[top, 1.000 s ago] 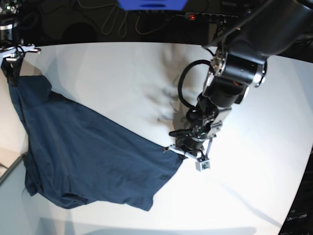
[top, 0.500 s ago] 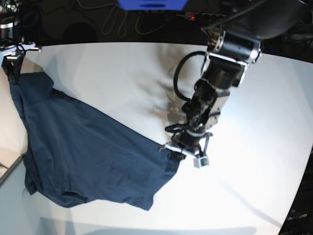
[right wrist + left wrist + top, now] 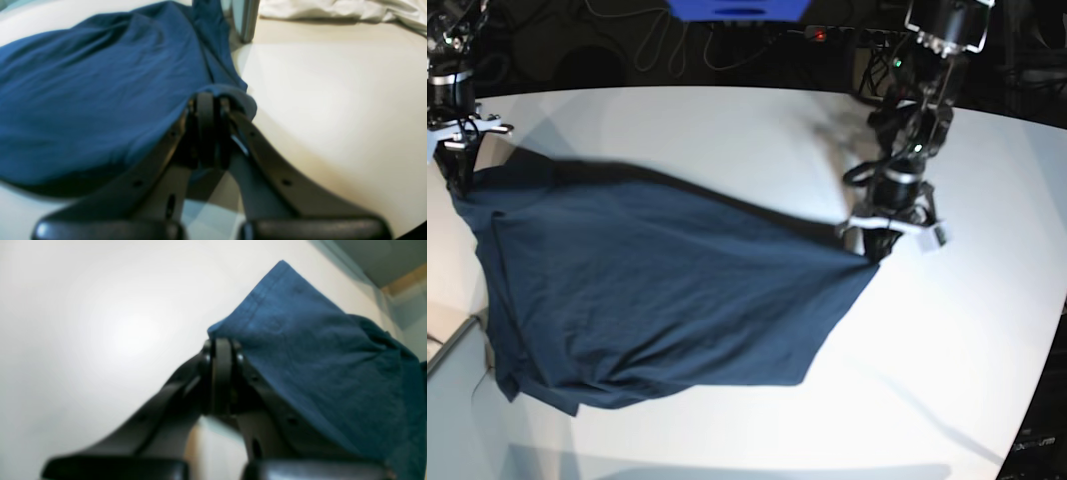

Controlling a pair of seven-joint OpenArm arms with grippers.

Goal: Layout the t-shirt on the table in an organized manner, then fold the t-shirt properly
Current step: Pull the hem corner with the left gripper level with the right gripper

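Stretched across the table (image 3: 727,120) between two arms — the t-shirt (image 3: 657,290), lower hem (rumpled) sagging toward the near edge. Left gripper (image 3: 879,240) clamped tight on one corner, right gripper (image 3: 457,165) pinched closed on the opposite corner — cloth taut along the top.

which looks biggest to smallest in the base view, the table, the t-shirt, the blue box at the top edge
1. the table, spanning nearly the whole view
2. the t-shirt, stretched between the left gripper and right gripper
3. the blue box, though it is cut off by the frame and farther back, so its true size is unsure
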